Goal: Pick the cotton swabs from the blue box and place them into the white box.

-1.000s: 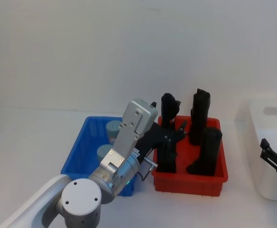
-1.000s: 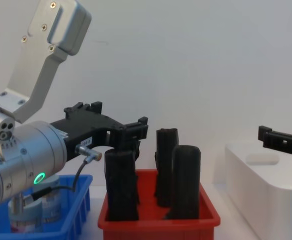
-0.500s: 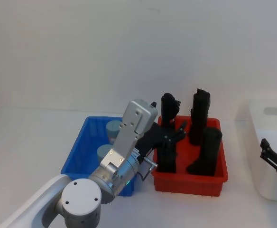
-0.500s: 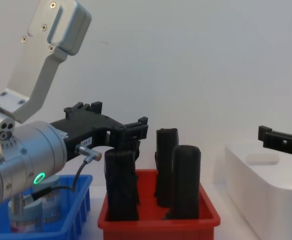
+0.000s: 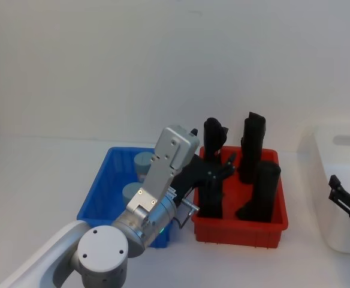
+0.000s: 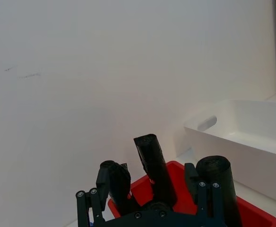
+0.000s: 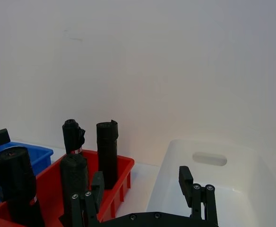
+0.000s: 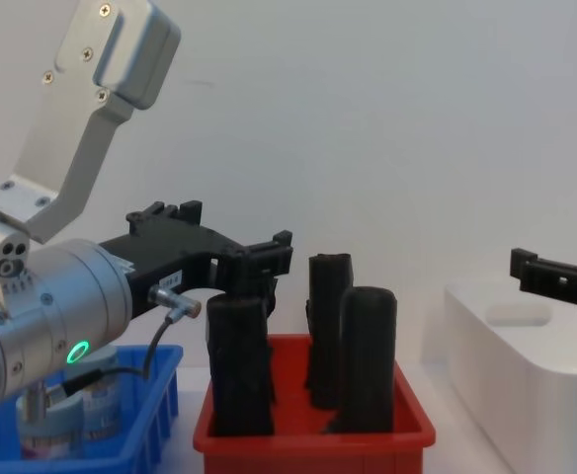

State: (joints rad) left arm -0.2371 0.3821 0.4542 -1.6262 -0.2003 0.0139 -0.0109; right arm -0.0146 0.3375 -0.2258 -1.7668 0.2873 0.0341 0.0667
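Two cotton swabs [image 5: 144,162] sit ungrasped in the blue box [image 5: 93,195]. The left gripper [image 5: 226,167], spread and empty, hovers over the red bin [image 5: 241,231] (off target) and must next reach a tub; the right gripper [image 5: 343,195], likewise spread, idles at the white box [image 5: 337,135].

white box [image 5: 338,235] cropped, cotton swabs [image 5: 142,161] partly behind left arm [image 5: 166,171]

Pretty sure this is a robotics lab or some test bench, not a home or shop. It's just a plain white table [image 5: 37,180] against a bare white wall [image 5: 133,60], with plastic bins lined up like a staged trial. The red bin [image 5: 240,231] holds upright black rolls [image 5: 265,180], the blue box [image 5: 103,186] sits just left of it, and the white box [image 5: 337,228] is off to its right.
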